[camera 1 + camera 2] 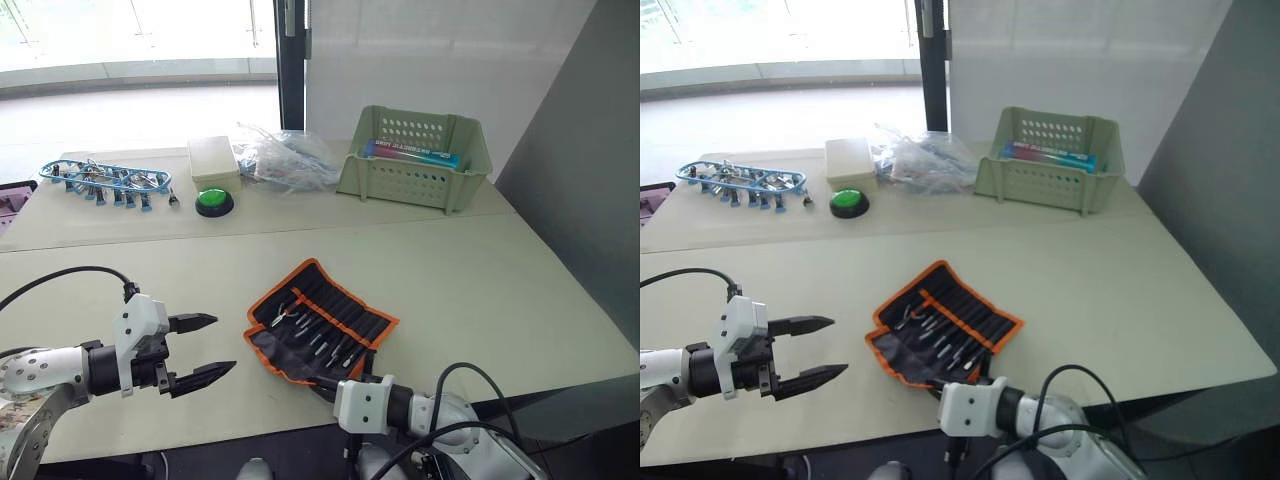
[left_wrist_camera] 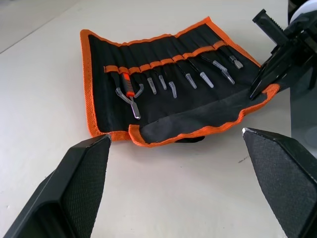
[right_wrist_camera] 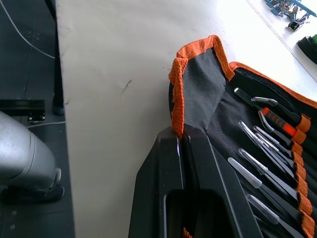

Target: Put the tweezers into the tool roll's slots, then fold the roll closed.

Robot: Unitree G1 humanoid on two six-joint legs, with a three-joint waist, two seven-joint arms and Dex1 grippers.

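Note:
The tool roll (image 1: pixel 320 325) lies open on the table's near middle, black with orange trim. Several tweezers (image 2: pixel 188 77) sit in its slots (image 2: pixel 168 62) under the orange stripe, with an orange-handled tool (image 2: pixel 128 87) at one end. The roll's near flap (image 3: pixel 198 89) is lifted slightly. My right gripper (image 3: pixel 182 141) is shut on the orange-trimmed edge of that flap, at the roll's near corner (image 1: pixel 322 382). My left gripper (image 1: pixel 224 344) hovers open just left of the roll, its fingers pointing at it with nothing between them.
A pale green basket (image 1: pixel 415 155) holding a box stands at the back right. A green button (image 1: pixel 214 201), a beige box (image 1: pixel 213 160), a plastic bag (image 1: pixel 285 160) and a blue-framed rack (image 1: pixel 105 180) line the back left. The table edge runs just behind my right gripper.

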